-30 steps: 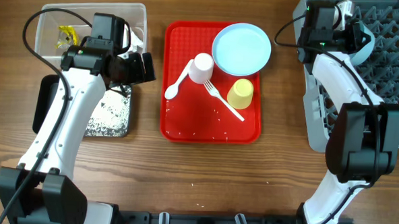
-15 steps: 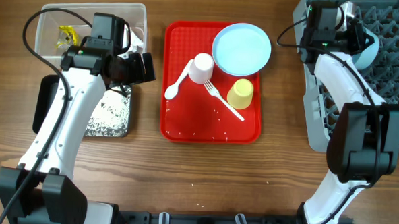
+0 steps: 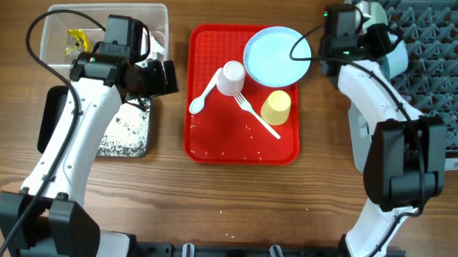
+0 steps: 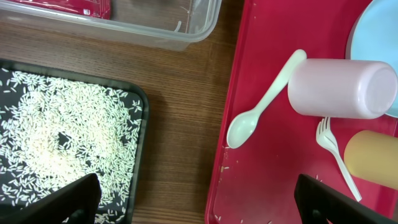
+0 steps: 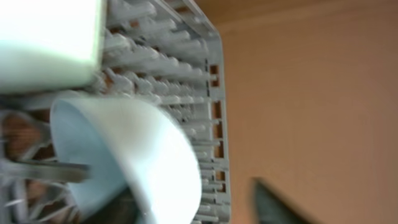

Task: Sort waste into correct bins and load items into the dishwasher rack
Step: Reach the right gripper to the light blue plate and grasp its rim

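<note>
Two grippers, and the right gripper (image 3: 376, 33) is the sketchy one. It's over the far-left corner of the dishwasher rack (image 3: 442, 45), right by a light-blue bowl (image 5: 124, 155) leaning among the pegs. The wrist view is too blurry, so I can't tell whether the jaws are clear of the rim or pinching it. If a finger catches that rim on the way out, my guess is the bowl gets dragged off its pegs.

The left gripper (image 4: 199, 199) is wide open and empty, hovering between the black tray (image 4: 144, 106) full of rice grains (image 4: 62, 137) and the red tray (image 4: 249, 124).

Left to load: the plate (image 3: 276, 55), yellow cup (image 3: 276, 107), fork (image 4: 333, 149), spoon (image 4: 261, 106) and pink cup (image 4: 342, 87). That cup stands upside down beside the spoon, so a sloppy grab could tip it.
</note>
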Motion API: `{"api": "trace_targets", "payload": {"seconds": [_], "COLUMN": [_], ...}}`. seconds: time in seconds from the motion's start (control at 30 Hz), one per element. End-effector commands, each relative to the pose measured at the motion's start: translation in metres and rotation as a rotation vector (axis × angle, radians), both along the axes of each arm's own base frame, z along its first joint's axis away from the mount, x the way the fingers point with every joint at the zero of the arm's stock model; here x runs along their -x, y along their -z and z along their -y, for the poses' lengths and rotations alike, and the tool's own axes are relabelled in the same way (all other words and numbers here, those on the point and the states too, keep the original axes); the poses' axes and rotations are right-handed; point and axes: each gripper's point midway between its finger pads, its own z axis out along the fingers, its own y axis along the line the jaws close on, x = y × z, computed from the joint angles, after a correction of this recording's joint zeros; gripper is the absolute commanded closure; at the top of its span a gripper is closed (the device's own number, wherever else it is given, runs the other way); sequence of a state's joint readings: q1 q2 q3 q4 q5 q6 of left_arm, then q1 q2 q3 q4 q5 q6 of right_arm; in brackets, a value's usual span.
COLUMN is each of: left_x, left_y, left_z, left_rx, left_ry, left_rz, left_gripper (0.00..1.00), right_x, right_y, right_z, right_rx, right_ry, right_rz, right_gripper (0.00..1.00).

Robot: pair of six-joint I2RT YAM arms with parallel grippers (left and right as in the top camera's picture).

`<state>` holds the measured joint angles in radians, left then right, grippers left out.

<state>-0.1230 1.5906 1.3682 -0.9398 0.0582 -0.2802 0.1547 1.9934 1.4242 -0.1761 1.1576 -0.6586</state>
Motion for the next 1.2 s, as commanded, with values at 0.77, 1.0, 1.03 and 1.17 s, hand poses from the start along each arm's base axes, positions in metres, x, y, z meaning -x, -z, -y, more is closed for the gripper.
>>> {"api": "trace_targets", "payload": {"seconds": [0.77, 1.0, 1.03, 1.17], "left_x": [-0.002, -0.002, -0.002, -0.002], "left_y": [0.000, 0.000, 0.000, 0.000], "left_z": [0.001, 0.001, 0.001, 0.001], "left_rx": [0.016, 0.016, 0.016, 0.015], "left_ry": [-0.010, -0.010, -0.010, -0.010], "left_rz": [-0.002, -0.002, -0.002, -0.002], "left_gripper": [0.00, 0.00, 0.00, 0.00], "right_x": [0.051, 0.042, 0.034, 0.016], "right_y": [0.011, -0.010, -0.002, 0.037], "right_z": [-0.246, -0.281, -0.262, -0.208], "right_rx": [-1.163, -1.404, -1.363, -1.370], "right_ry": [-0.424, -0.468, -0.349, 0.001], "right_rz": [0.030, 0.106, 0.186, 0.372], "right_gripper": [0.00, 0.00, 0.01, 0.07]}}
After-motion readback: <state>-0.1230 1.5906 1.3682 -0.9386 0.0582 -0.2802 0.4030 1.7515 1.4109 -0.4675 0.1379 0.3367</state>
